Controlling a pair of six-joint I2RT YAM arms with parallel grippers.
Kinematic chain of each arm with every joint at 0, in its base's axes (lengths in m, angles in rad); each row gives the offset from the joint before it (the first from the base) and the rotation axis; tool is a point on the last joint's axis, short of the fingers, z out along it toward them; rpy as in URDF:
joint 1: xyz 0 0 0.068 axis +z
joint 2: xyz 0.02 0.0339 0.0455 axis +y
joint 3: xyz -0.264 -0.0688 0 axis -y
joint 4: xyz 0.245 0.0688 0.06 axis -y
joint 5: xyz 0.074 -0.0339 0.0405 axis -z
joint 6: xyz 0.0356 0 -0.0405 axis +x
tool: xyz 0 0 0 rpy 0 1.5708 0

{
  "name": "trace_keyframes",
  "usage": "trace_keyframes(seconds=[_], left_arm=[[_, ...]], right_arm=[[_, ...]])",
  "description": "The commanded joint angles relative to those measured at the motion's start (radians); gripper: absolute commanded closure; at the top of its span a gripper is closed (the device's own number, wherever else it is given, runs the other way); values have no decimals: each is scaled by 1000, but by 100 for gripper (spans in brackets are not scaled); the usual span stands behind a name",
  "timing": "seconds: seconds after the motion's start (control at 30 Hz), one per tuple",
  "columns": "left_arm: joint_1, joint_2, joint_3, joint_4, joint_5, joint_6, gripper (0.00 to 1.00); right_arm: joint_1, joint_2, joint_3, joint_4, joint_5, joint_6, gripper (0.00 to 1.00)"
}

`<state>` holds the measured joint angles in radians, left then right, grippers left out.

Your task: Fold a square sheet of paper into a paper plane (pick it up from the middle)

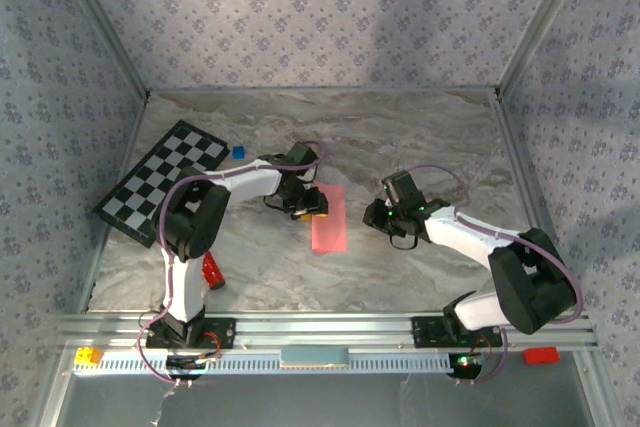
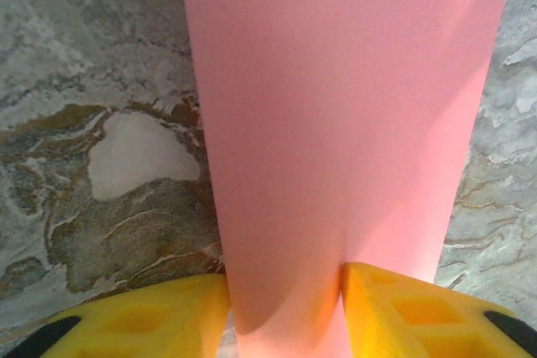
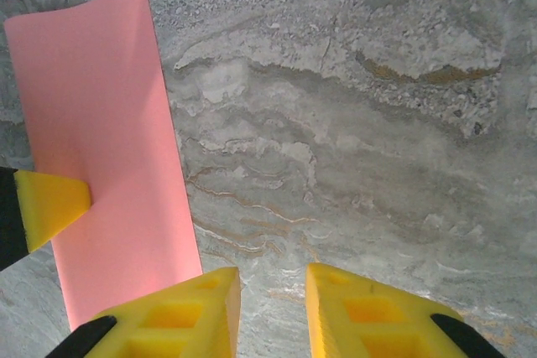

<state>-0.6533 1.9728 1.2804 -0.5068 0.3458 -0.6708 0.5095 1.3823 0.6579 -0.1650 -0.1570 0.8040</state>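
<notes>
Top view, near edge: both arm bases sit on the rail. Red glittery bar (image 1: 212, 270) on the table (image 1: 420, 137), nearer than the checkerboard (image 1: 165, 179), beside the left arm's column. Square sheet of paper (image 1: 330, 219) lies right of the checkerboard, about mid-table, showing as a narrow pink strip. Its long axis runs near to far, far end leaning slightly away from the checkerboard. Left arm: elbow bent high, forearm reaching away from the checkerboard, left gripper (image 1: 313, 204) at the strip's checkerboard-side edge. Left wrist view adds what the top view hides: paper passes between both yellow fingers (image 2: 403, 312), not pinched. Right wrist view shows the strip's far edge slightly bowed and one left finger over its edge. Right arm folded low, forearm aimed toward the checkerboard. Right gripper (image 3: 273, 282) beyond the strip from the checkerboard, apart from it, jaws slightly parted, nothing between. Farthest: blue cube (image 1: 238, 152) just off the checkerboard's far-right corner
</notes>
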Motion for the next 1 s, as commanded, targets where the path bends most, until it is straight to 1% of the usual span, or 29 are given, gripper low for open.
trace_keyframes(seconds=[0.0, 0.57, 0.97], left_arm=[[-17, 107, -41, -39, -99, 22, 57], [-19, 110, -40, -41, -109, 29, 59], [-18, 115, -41, -38, -110, 26, 57]], right_arm=[[7, 10, 26, -10, -7, -6, 72], [15, 21, 30, -5, -17, -5, 72], [23, 38, 42, 0, -28, -9, 72]])
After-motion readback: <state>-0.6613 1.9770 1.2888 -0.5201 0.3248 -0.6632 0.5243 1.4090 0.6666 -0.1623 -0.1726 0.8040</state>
